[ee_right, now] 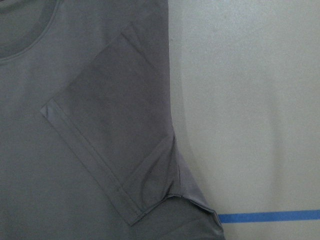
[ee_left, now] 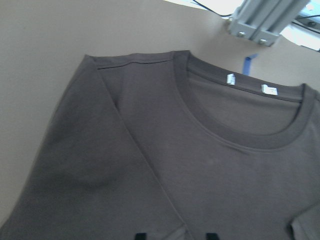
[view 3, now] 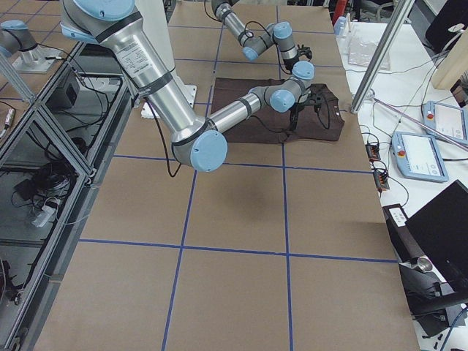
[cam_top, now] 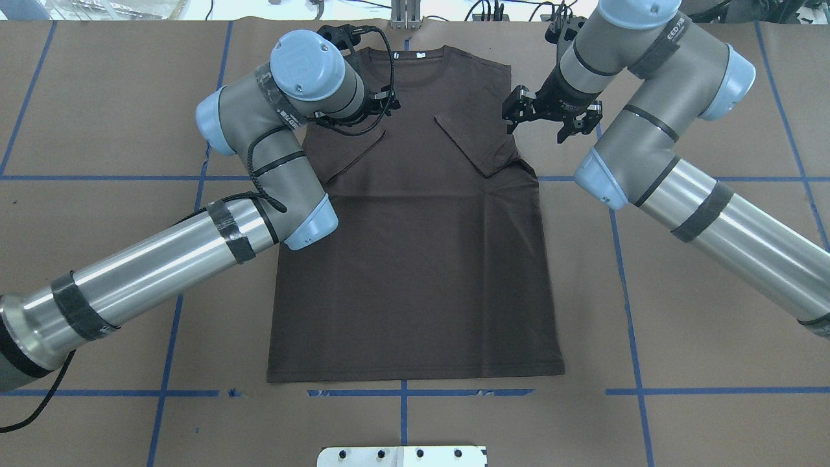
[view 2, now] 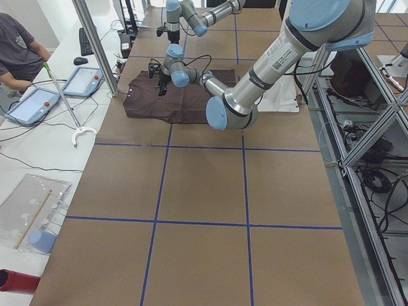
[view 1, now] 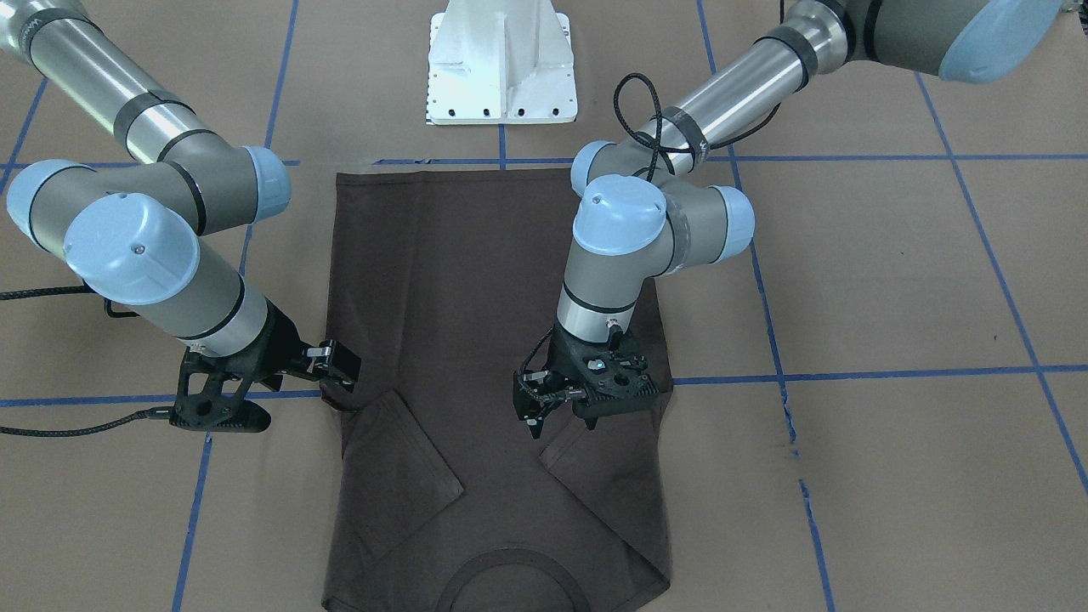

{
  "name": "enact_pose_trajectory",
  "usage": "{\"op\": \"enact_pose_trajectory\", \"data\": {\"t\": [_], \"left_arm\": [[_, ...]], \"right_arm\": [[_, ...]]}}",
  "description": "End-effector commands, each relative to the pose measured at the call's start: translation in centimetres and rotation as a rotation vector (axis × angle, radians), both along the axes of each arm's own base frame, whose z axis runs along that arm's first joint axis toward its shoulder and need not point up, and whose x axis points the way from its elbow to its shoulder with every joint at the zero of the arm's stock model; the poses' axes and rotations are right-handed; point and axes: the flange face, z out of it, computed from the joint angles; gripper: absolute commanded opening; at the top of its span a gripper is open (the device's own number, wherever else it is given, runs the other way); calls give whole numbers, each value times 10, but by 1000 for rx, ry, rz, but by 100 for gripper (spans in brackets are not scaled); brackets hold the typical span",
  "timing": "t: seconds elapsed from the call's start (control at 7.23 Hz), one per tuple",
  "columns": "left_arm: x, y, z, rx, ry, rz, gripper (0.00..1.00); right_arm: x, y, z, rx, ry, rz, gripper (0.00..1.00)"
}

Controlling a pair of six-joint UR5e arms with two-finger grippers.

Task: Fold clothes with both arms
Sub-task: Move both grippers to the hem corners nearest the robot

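The dark brown T-shirt [cam_top: 415, 259] lies flat on the table, collar [ee_left: 240, 140] away from the robot, both short sleeves folded in over the chest. It also shows in the front view [view 1: 476, 280]. My left gripper [cam_top: 387, 104] hovers over the left shoulder beside the folded left sleeve [cam_top: 350, 152]. It is open, with both fingertips [ee_left: 210, 235] apart at the bottom of the left wrist view and nothing between them. My right gripper [cam_top: 519, 113] is at the shirt's right edge beside the folded right sleeve [ee_right: 100, 140], looks open and holds nothing. No chest print shows.
The white base pedestal [view 1: 501, 68] stands at the robot's side of the table. Blue tape lines [cam_top: 622, 259] grid the brown table cover. An aluminium post [ee_left: 265, 20] stands past the collar. An operator [view 2: 16, 44] and control tablets [view 2: 29, 105] are beyond the far edge.
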Motion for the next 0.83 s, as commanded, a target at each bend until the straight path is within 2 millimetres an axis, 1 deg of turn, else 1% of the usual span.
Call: {"op": "enact_pose_trajectory", "data": {"t": [0.0, 0.14, 0.28, 0.41, 0.55, 0.69], "left_arm": [[-43, 41, 8, 8, -7, 46, 100], [-69, 64, 20, 56, -27, 77, 100], [-93, 83, 32, 68, -17, 77, 100], [-102, 94, 27, 65, -16, 84, 100], [-108, 99, 18, 58, -25, 85, 100], [-111, 103, 15, 61, -24, 85, 100]], "right_arm": [[-19, 82, 5, 2, 8, 62, 100], [-27, 139, 17, -36, 18, 118, 100], [-25, 194, 25, -40, 24, 111, 100], [-33, 244, 45, -30, 65, 115, 100], [-43, 285, 54, -62, 74, 120, 100], [-49, 310, 57, -69, 80, 119, 100]]}}
